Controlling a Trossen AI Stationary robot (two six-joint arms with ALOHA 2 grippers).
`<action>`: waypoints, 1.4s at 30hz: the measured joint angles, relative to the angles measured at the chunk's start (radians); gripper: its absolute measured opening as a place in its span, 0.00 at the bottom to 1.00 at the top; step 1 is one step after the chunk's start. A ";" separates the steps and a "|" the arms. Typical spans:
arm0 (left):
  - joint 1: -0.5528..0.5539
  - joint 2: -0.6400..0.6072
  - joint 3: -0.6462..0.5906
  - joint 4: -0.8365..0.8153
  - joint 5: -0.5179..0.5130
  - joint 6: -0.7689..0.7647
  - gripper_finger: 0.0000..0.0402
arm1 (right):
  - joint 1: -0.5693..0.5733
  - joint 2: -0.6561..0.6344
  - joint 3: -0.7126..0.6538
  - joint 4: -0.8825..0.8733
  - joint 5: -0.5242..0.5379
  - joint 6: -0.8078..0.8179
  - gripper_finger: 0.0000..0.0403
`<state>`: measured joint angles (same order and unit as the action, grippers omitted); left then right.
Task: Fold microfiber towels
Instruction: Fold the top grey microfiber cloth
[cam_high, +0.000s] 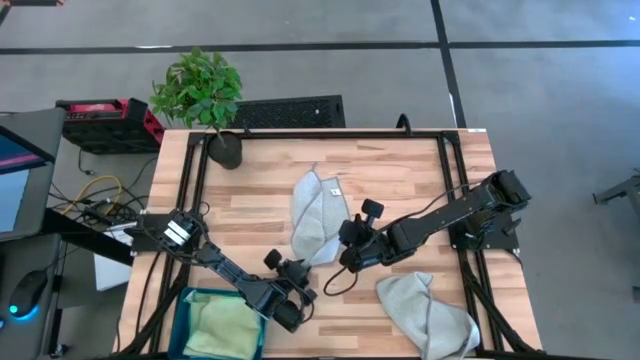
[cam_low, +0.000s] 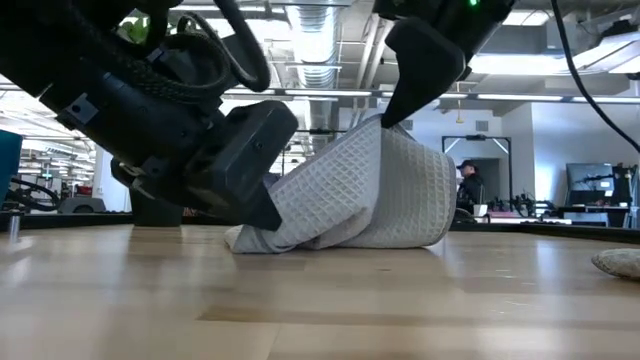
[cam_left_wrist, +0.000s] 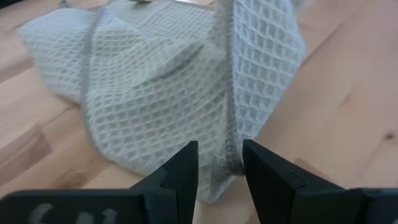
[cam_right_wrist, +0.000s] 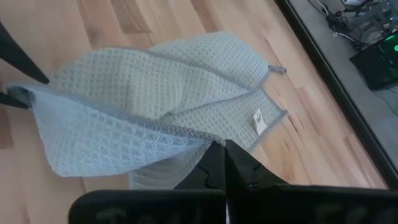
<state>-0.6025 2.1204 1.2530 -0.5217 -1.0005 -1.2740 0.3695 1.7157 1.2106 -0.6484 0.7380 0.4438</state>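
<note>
A pale grey waffle-weave towel (cam_high: 312, 215) with a small white tag (cam_right_wrist: 259, 121) lies mid-table. One part of it is raised like a tent (cam_low: 370, 190), and its lower folds rest on the wood. My right gripper (cam_right_wrist: 217, 149) is shut on the raised edge. My left gripper (cam_left_wrist: 221, 168), near the table's front edge, is open. Its fingers stand on either side of the towel's hanging hemmed edge (cam_left_wrist: 229, 146); I cannot tell whether they touch it. My right gripper pinches the towel's hemmed edge (cam_right_wrist: 198, 138) between its two fingers, slanting down from above on the table's right side. That edge is lifted to a peak (cam_low: 382, 128). The cloth drapes down from there, and its far part stays on the table.
A second grey towel (cam_high: 430, 312) lies crumpled at the front right. A teal bin (cam_high: 188, 318) holding a green cloth (cam_high: 225, 325) stands at the front left, beside my left arm. A potted plant (cam_high: 205, 95) stands at the far left corner.
</note>
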 joint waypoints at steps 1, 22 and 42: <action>0.001 0.000 0.000 -0.013 -0.002 -0.015 0.29 | 0.000 0.000 0.000 0.002 0.001 0.000 0.02; 0.050 0.000 0.000 -0.103 0.100 0.050 0.02 | 0.000 0.000 0.000 -0.001 0.004 -0.007 0.02; 0.050 0.000 0.175 -0.678 0.275 -0.001 0.00 | 0.001 0.000 0.000 -0.005 -0.009 -0.009 0.02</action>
<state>-0.5527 2.1204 1.4281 -1.2000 -0.7257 -1.2748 0.3702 1.7157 1.2106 -0.6533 0.7294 0.4347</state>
